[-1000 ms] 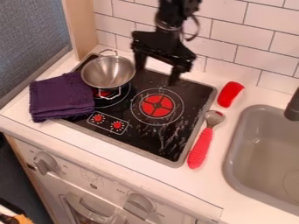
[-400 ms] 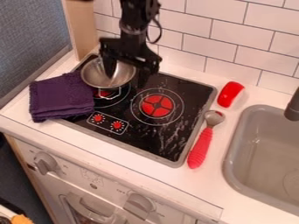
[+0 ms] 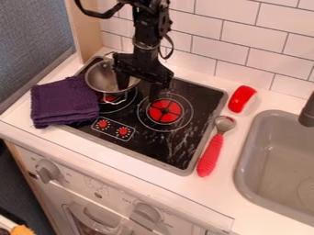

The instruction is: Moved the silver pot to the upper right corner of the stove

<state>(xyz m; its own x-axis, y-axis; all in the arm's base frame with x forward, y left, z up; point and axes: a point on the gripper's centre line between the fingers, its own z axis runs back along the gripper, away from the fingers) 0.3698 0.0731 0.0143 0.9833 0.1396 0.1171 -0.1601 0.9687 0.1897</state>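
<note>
Moved slightly right and nearer since the last frame, to set the tool (image 3: 140, 88), spread wide, about the right rim of the silver pot (image 3: 103, 81). Probably light, stiff and slick; best pinched by that thin wall. Sits far left on the stove (image 3: 199, 103), beside a purple cloth (image 3: 64, 102).

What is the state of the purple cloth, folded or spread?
Folded: the purple cloth is a compact block with stacked layers at its edge.
</note>
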